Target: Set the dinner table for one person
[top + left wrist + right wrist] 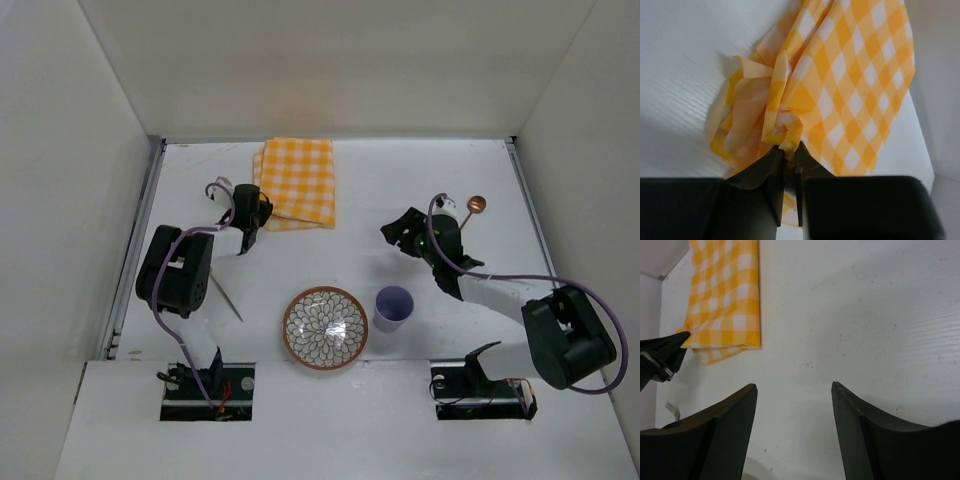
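On matte white dinner table (420, 190) | left gripper (790, 150) pinches cloth (850, 75) | right gripper (794, 385) spread

White dinner table (400, 170) w/ checked cloth (298, 180), bowl (324, 327), cup (393, 305), spoon (476, 205), poss. fork (228, 298).

The left end effector (788, 159) pinches a bunched corner of the yellow-and-white checked cloth (850, 85), which lies on the white table (685, 75)

Yellow-white checked cloth (297, 183) lies by the far edge of the table (400, 170), left of centre, its near-left corner bunched up. Patterned bowl (324, 327) at mid near edge, purple cup (393, 307) just right of it. Copper-headed spoon (475, 205) toward the right edge.
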